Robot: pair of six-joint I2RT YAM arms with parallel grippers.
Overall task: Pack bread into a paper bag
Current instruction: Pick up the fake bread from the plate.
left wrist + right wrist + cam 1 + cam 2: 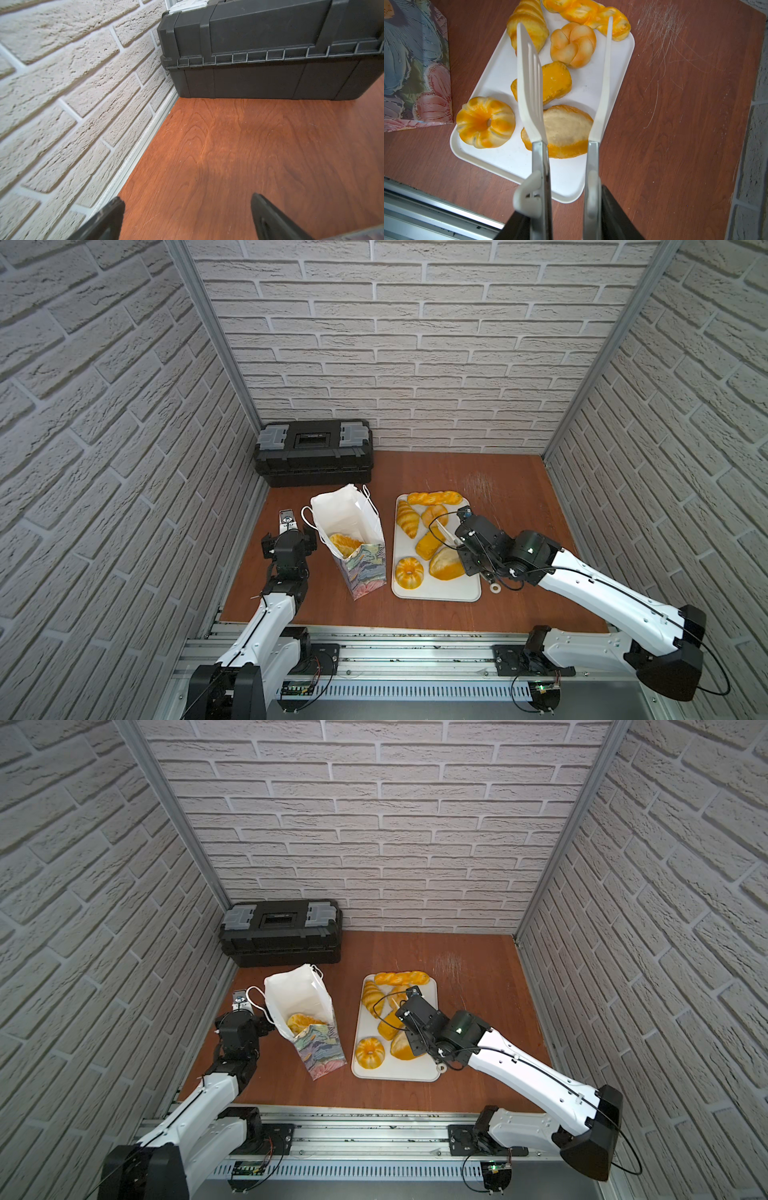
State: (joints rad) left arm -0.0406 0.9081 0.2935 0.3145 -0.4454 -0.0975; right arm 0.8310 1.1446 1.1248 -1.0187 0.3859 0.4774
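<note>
Currently my right gripper [566, 218] clamps the steel arms of the tongs [529, 93]. Their flat white plastic blades, one slotted, stand apart above the flour-dusted oval loaf [566, 128]. Six glossy golden bread pieces [556, 81] lie on the smooth white tray [500, 68]. A seventh, the ridged roll [343, 543], sits inside the upright paper bag [365, 568] beside it. My left gripper [188, 201] has its fingers spread, holding nothing, over the woodgrain table [249, 145].

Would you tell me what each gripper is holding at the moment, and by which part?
The right gripper holds a pair of tongs by the metal handle end, the white blades spread apart. The left gripper is open and holds nothing.
</note>
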